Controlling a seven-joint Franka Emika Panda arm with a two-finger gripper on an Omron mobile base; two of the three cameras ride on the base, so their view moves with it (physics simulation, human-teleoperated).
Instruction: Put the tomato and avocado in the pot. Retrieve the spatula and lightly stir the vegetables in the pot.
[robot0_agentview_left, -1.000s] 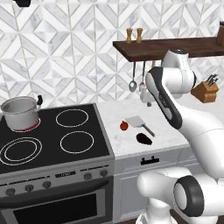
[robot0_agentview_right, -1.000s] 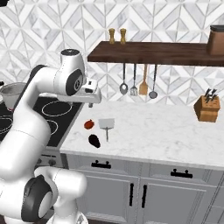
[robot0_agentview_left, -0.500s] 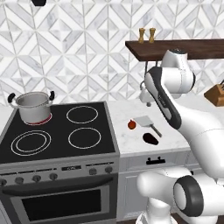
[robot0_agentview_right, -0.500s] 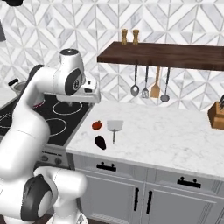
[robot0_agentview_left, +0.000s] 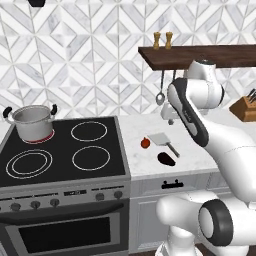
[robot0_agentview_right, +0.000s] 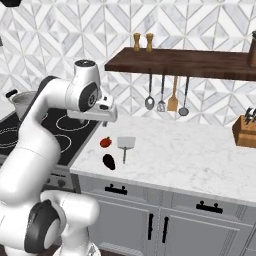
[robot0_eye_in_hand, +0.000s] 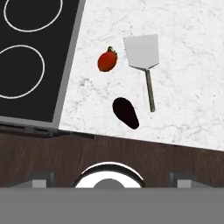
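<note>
On the white marble counter (robot0_agentview_right: 175, 155), just right of the stove, lie a red tomato (robot0_eye_in_hand: 107, 61), a dark avocado (robot0_eye_in_hand: 125, 113) and the spatula (robot0_eye_in_hand: 141, 51) with its flat grey blade and thin grey handle. The left base view has the tomato (robot0_agentview_left: 145, 143), avocado (robot0_agentview_left: 166, 159) and spatula (robot0_agentview_left: 162, 140) as a close group; so does the right base view, with tomato (robot0_agentview_right: 105, 142), avocado (robot0_agentview_right: 109, 161) and spatula (robot0_agentview_right: 126, 143). My gripper (robot0_agentview_right: 104, 119) hangs open and empty well above them. The steel pot (robot0_agentview_left: 32, 121) stands on the stove's back left burner.
The black stove top (robot0_agentview_left: 65, 150) has free burners between the pot and the counter. A wooden shelf (robot0_agentview_right: 180, 62) with two shakers carries hanging ladles and turners (robot0_agentview_right: 161, 97) behind the group. A knife block (robot0_agentview_right: 244, 131) stands far right.
The whole picture has shifted a little sideways and back, so the base has moved. Tomato, avocado and spatula lie where they were. The gripper stays open above them.
</note>
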